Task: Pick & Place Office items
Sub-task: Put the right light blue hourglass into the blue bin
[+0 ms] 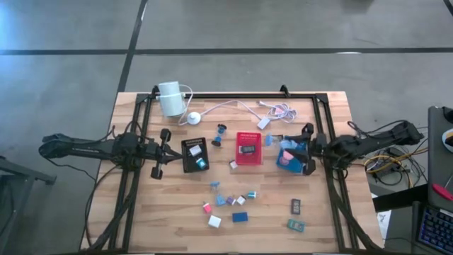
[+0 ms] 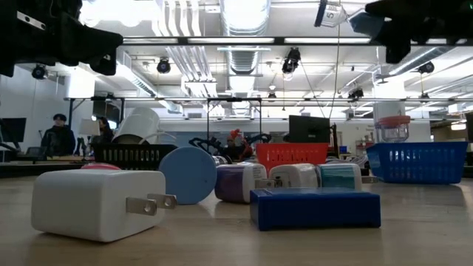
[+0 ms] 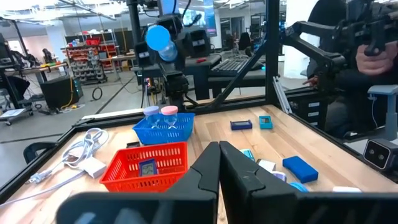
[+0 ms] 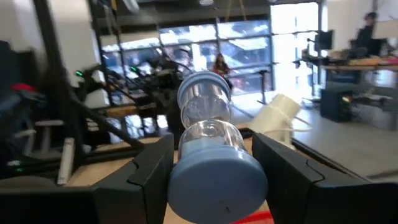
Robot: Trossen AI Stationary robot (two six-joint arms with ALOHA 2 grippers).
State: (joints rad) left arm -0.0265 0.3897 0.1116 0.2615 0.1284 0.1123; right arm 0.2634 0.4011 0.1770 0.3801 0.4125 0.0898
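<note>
My right gripper [image 1: 289,147] hovers level over the blue tray [image 1: 282,161], shut on a clear hourglass-shaped piece with blue end caps [image 4: 208,130]. My left gripper [image 3: 217,168] is shut with nothing in it, level beside the black tray [image 1: 185,164]. Several small office items [image 1: 226,202] lie loose on the table's near middle: a white plug block [image 2: 96,203], a blue block [image 2: 314,208], pastel discs and blocks. Two dark clips [image 1: 296,214] lie near right. The red tray [image 1: 241,157] holds a dark clip. My right gripper pinches the hourglass piece between its two fingers [image 4: 152,168], at the near blue end cap [image 4: 217,183]. The piece points out along the fingers, roughly level. It hangs clear of the table, above the blue tray.
A white cylinder device [image 1: 170,98] and its white cable [image 1: 241,106] lie at the table's far side. A dark frame rail [image 1: 233,95] runs around the table. A pink-capped piece [image 2: 392,122] stands in the blue tray. People stand in the room beyond.
</note>
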